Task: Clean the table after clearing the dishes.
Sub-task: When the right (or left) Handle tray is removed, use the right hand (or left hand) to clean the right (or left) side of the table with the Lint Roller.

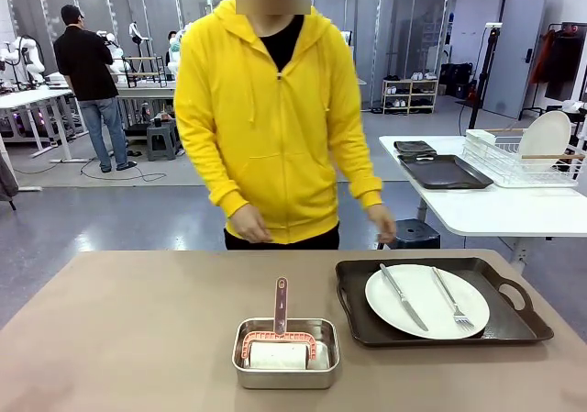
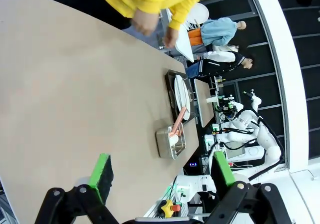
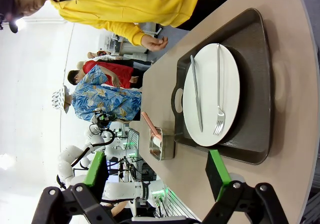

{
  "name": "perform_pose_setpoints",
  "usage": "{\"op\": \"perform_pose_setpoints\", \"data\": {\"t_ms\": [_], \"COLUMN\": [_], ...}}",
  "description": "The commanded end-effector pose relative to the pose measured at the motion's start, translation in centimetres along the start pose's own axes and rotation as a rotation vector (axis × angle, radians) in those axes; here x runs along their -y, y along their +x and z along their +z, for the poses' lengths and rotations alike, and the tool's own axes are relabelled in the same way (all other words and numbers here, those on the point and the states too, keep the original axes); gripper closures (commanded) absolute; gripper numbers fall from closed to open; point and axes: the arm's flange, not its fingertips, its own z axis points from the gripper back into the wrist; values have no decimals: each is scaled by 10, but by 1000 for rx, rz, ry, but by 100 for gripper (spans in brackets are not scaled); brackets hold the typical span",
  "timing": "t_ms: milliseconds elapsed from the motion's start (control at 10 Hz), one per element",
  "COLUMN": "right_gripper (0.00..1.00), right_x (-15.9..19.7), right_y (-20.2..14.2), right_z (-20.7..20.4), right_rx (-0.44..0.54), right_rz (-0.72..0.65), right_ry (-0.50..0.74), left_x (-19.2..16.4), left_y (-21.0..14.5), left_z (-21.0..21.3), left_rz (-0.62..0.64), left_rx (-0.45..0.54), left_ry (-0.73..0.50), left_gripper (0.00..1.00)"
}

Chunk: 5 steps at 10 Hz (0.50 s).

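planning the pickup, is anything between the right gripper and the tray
Nothing visible does. The open right gripper faces the tray directly; the pan sits off to one side, beside the tray.

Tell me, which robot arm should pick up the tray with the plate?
Probably the right. The tray with the plate sits on the table's right side, just beyond the open right end effector. From the left end effector, also open, it lies far across the table.

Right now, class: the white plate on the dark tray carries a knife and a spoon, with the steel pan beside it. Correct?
No: the front view shows the plate carrying a knife and a fork, not a spoon. The tray and steel pan are as stated.
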Motion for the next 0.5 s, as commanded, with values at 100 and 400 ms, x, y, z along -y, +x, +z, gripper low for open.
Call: {"op": "perform_pose_setpoints", "data": {"t_ms": [100, 400], "right_gripper": [0, 0], "right_x": [-4, -4], "right_y": [-1, -1], "right_z": [1, 1], "right_rx": [-2, -2], "right_rz": [7, 7], "right_ry": [6, 6], "left_x": [5, 5], "left_y": [-6, -6], "left_z": [1, 1], "left_rz": [10, 10], "left_rx": [-1, -1], "left_ry": [8, 8], "left_gripper": [0, 0]}}
